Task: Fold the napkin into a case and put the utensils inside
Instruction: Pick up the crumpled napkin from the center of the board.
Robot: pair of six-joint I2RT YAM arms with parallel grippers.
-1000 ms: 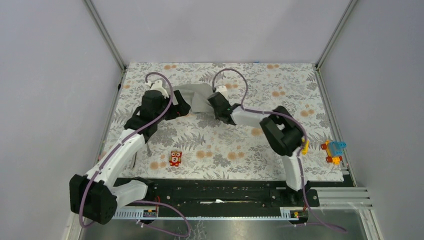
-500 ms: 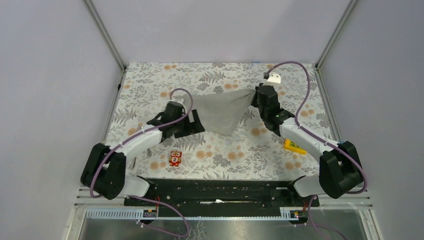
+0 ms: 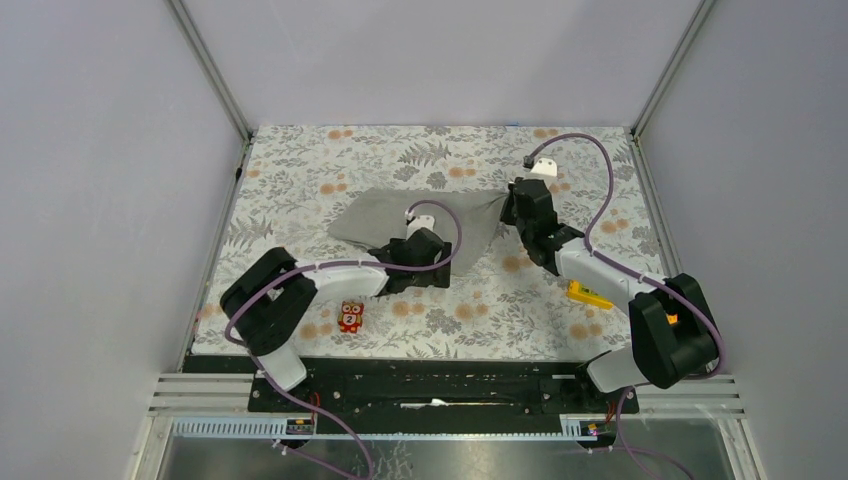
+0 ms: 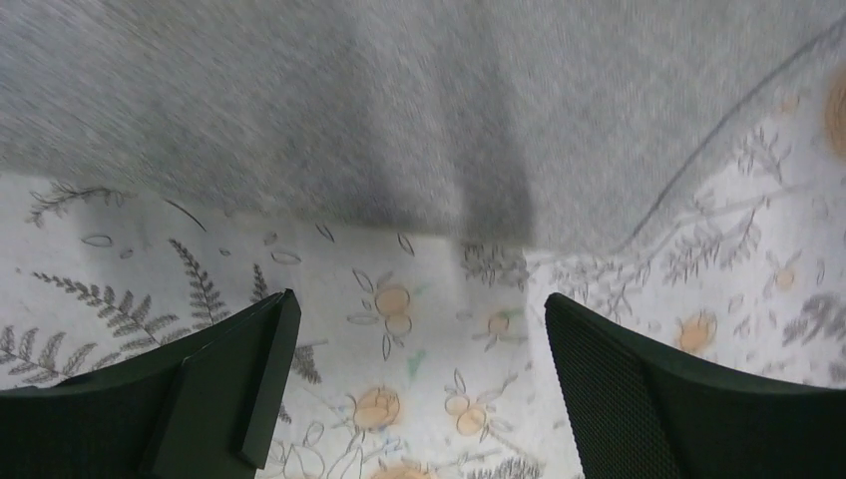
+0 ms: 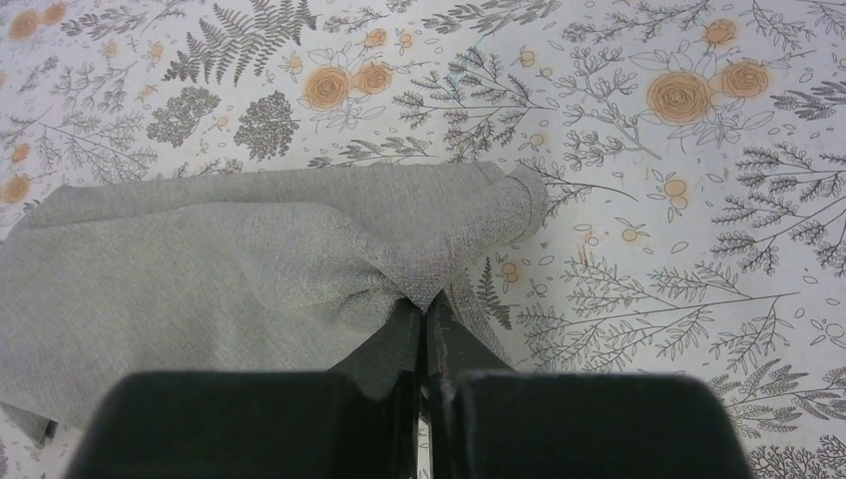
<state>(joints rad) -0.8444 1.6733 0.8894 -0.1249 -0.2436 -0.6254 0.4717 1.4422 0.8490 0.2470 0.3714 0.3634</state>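
The plain grey napkin (image 3: 385, 215) lies spread and rumpled on the floral table cover, at the back middle. My right gripper (image 3: 514, 208) is shut on the napkin's right corner; in the right wrist view the cloth (image 5: 249, 259) bunches into the closed jaws of that gripper (image 5: 424, 304). My left gripper (image 3: 425, 262) is open and empty over the napkin's near edge. In the left wrist view this gripper (image 4: 419, 309) has bare floral cover between its fingers, with the napkin (image 4: 399, 100) just beyond them. No folded case shows. The utensils are out of view.
A small red toy figure (image 3: 350, 317) stands near the front edge, left of centre. A yellow block (image 3: 588, 293) lies beside the right arm. Metal frame posts and grey walls close in the floral cover (image 3: 300, 170) at the back and sides.
My left arm came down and swung right to the napkin's near edge. The cloth went from bunched up to pulled out wider. My right gripper kept its hold and moved up and to the right.
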